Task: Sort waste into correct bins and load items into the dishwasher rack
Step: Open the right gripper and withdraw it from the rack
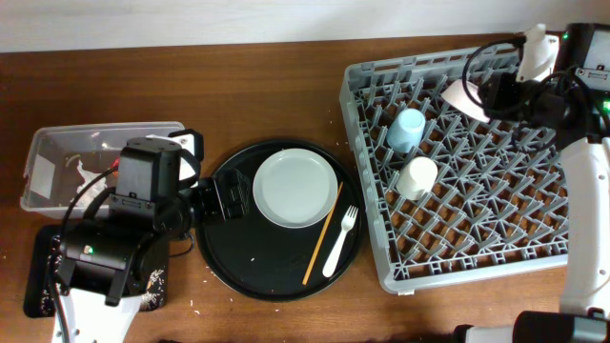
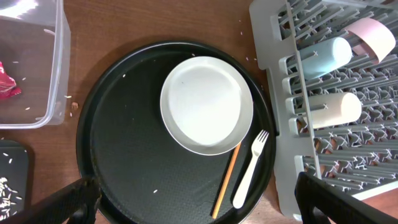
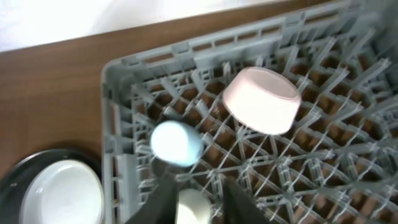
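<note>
Now, left gripper (image 2: 196, 198) spread wide above round black tray (image 2: 112, 155) carrying plate (image 2: 205, 102), fork (image 2: 249, 171), stick (image 2: 227, 180), right gripper (image 3: 199, 200) slightly parted, empty, over dishwasher rack (image 3: 124, 68), pinkish-white bowl (image 3: 261, 99) among its pegs.

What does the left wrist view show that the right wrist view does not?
Only the left wrist view: the tub with a red wrapper inside, the flat tray with rice, and the fork and stick on the round tray.
Only the right wrist view: the far corner of the rack and the wall behind.
Both: plate, blue cup, white cup, bowl, rack, round tray edge.
</note>
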Controlling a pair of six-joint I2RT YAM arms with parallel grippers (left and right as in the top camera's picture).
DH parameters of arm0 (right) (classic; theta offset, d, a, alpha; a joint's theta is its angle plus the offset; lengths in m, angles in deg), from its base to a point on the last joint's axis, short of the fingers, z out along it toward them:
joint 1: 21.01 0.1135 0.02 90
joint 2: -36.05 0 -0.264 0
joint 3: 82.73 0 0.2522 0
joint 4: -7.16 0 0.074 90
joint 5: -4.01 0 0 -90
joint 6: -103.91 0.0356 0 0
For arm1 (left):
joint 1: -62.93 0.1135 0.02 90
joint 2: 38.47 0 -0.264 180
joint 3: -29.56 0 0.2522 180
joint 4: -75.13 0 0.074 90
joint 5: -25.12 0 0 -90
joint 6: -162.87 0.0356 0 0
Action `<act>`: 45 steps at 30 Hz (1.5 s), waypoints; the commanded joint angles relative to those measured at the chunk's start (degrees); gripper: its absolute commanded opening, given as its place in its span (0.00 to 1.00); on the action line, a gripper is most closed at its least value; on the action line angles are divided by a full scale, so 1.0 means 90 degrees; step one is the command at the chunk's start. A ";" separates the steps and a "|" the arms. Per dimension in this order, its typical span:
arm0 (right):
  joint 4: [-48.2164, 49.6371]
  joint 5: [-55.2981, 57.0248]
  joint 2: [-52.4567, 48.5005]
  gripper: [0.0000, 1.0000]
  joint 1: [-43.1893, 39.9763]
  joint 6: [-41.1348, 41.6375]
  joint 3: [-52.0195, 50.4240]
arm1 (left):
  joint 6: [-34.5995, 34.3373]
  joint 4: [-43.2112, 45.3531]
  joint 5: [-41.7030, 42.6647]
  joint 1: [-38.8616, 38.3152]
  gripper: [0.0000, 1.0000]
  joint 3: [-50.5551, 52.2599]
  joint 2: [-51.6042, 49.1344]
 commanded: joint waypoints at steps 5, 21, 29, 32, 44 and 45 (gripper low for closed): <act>0.1248 0.1163 -0.1511 0.04 -0.0019 0.0024 0.0007 | 0.0039 0.0017 -0.0044 0.0022 0.99 -0.0097 0.0015; 0.1780 0.1387 -0.2997 0.04 -0.0175 0.0075 0.0007 | 0.0039 0.0017 -0.0044 0.0022 0.99 -0.0097 0.0015; 0.0940 -0.0012 -0.1496 0.37 -0.0165 0.0075 0.0313 | 0.0039 0.0017 -0.0044 0.0019 0.99 -0.0097 0.0015; 0.0279 -0.1224 -0.0814 0.40 0.0061 0.0070 0.0313 | 0.0039 0.0017 -0.0044 0.0019 0.99 -0.0097 0.0015; -0.1775 -0.1299 -0.0347 0.58 0.3070 0.0002 0.0262 | 0.0039 0.0015 -0.0044 0.0019 0.99 -0.0097 0.0015; -0.1746 -0.1299 -0.0347 0.58 0.3198 0.0005 0.0262 | 0.0039 0.0015 -0.0044 0.0022 0.99 -0.0097 0.0015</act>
